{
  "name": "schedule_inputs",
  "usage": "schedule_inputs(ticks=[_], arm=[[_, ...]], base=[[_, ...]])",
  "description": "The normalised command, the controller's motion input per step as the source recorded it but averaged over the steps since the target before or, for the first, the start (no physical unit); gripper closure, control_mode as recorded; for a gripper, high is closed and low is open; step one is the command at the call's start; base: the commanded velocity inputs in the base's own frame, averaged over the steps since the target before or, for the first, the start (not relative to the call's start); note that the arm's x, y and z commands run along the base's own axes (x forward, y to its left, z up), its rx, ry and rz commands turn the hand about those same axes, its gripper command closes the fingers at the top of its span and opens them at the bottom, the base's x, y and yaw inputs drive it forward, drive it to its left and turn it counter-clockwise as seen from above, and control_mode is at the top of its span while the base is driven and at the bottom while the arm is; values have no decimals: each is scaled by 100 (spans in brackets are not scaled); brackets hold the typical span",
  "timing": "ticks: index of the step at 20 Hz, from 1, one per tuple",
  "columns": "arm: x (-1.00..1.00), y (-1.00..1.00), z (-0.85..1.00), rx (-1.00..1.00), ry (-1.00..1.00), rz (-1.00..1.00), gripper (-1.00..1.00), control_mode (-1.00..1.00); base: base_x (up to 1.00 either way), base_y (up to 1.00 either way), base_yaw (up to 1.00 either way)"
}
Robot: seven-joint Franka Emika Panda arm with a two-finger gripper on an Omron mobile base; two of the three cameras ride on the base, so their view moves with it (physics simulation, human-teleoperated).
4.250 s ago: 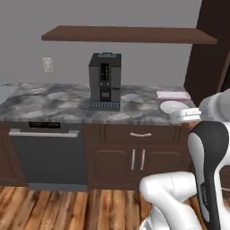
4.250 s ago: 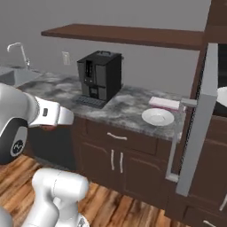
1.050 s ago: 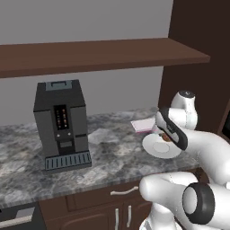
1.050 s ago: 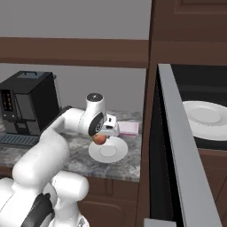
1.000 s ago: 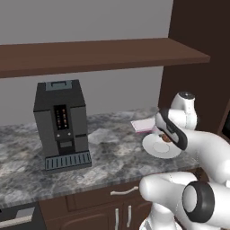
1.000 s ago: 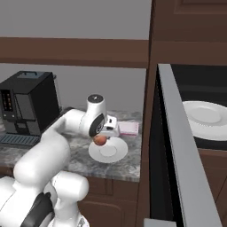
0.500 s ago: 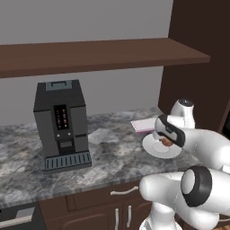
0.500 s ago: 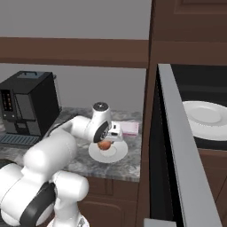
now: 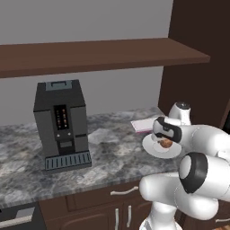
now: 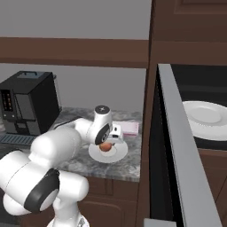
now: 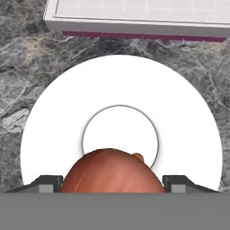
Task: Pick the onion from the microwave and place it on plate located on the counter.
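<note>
Your gripper [image 11: 112, 179] is gripping the onion [image 11: 111, 173] between its two fingertips [image 11: 47, 183], one showing at each side of the ball; in the hand view you are looking straight down past the onion onto the plate [image 11: 188, 134], and the onion is sitting over the near part of the plate's inner ring; whether it is touching the plate you cannot tell. In the left base view the gripper [image 9: 165, 143] is hanging low over the plate [image 9: 152, 150] with the onion [image 9: 165, 143] in it; in the right base view the onion [image 10: 105, 146] is showing just above the plate [image 10: 119, 153], under the gripper [image 10: 107, 144]. The plate is lying on the counter [image 9: 112, 152], and a flat white and pink pad [image 11: 134, 18] is lying just beyond it, near the wall; a black coffee machine [image 9: 60, 123] is standing well to the left on the same counter, under a wooden shelf [image 9: 99, 54]. To the right, the microwave [image 10: 195, 133] is standing with its door [image 10: 177, 146] swung open, and a wider white dish [image 10: 206, 117] is resting inside.
</note>
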Motion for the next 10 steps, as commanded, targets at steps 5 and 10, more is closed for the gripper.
schedule_inputs(ticks=[5, 10], arm=[[4, 0, -9, 0, 1, 0, -100, -100], [1, 0, 0, 0, 1, 0, -100, -100]], base=[[0, 0, 0], [0, 0, 0]])
